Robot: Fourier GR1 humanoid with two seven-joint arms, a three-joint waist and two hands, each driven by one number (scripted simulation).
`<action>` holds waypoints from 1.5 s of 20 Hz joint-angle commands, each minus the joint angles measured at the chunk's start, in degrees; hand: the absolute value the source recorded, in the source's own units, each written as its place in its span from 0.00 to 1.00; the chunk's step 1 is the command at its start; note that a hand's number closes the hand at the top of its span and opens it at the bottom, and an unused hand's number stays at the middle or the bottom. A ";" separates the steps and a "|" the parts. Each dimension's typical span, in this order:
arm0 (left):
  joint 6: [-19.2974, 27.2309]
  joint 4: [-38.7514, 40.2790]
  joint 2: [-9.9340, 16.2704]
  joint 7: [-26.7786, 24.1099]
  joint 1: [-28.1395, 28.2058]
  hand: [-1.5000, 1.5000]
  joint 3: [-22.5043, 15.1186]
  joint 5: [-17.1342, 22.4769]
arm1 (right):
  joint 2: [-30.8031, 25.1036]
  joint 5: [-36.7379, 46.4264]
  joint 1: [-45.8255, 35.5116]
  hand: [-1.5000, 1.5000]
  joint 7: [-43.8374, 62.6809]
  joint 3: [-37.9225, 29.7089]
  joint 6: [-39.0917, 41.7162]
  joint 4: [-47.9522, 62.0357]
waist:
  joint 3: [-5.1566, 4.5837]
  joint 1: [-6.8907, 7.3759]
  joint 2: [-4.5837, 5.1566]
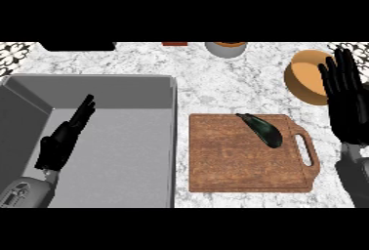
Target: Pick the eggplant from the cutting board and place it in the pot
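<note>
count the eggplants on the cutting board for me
1. The single eggplant lies on the cutting board, in its upper right part near the handle; nothing on the board could hide another.

A dark, glossy eggplant [261,129] lies on its side at the far right part of the wooden cutting board [238,161], angled diagonally. The yellow-orange pot [308,78] sits farther right, beyond the board.

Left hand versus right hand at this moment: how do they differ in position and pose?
The left hand shows edge-on over the grey sink; the right hand shows its broad back, over the counter beside the yellow pot. Both have straight fingers, hold nothing, and are apart from the eggplant.
</note>
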 commanded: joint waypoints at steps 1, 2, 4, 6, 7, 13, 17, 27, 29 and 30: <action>1.31 0.16 -0.43 0.85 -0.63 0.50 1.68 -0.76 | -4.62 0.86 -1.26 1.00 7.11 -0.56 1.33 1.57 | 0.93 1.10 1.68; 2.92 -0.86 -0.21 0.47 2.04 0.50 1.74 -1.09 | -7.67 1.13 0.61 1.00 10.28 0.51 3.51 5.64 | 0.93 2.19 1.67; 4.72 0.97 1.21 2.96 -0.87 0.50 5.03 -1.44 | -11.58 2.76 2.41 1.00 17.55 4.38 6.67 10.38 | 0.88 3.90 2.07; 7.37 2.50 0.21 3.00 -0.26 0.50 5.74 -3.67 | -15.47 4.08 3.92 1.00 24.89 7.30 9.56 14.61 | 0.73 6.24 2.64; 4.85 3.52 -1.72 3.45 -1.60 0.50 4.77 -2.64 | -25.80 20.98 2.12 1.00 12.62 11.69 9.32 9.68 | -0.67 6.62 2.68; 5.97 -1.96 0.26 9.14 3.26 0.50 9.42 -2.50 | -19.82 28.22 3.91 0.00 0.31 12.28 2.39 12.82 | 1.06 2.54 1.53; 5.74 -5.75 -0.85 11.67 5.04 0.50 9.99 -3.68 | -22.34 26.88 -3.57 0.00 9.19 12.91 12.30 12.02 | 0.97 2.57 1.58; 5.16 -7.19 -2.65 12.47 5.00 0.50 10.76 -6.47 | -19.66 28.55 -21.35 0.00 24.75 20.26 32.36 19.74 | 0.93 4.38 2.05; 6.40 -7.36 -4.52 13.45 4.29 0.50 9.23 -8.24 | -17.85 29.91 -24.08 0.00 27.33 23.20 36.17 21.60 | 0.92 4.63 2.18; 5.39 -6.98 -3.84 12.59 5.86 0.50 10.19 -7.30 | -17.86 29.73 -25.12 0.00 30.64 24.72 39.26 21.24 | 0.83 5.32 2.09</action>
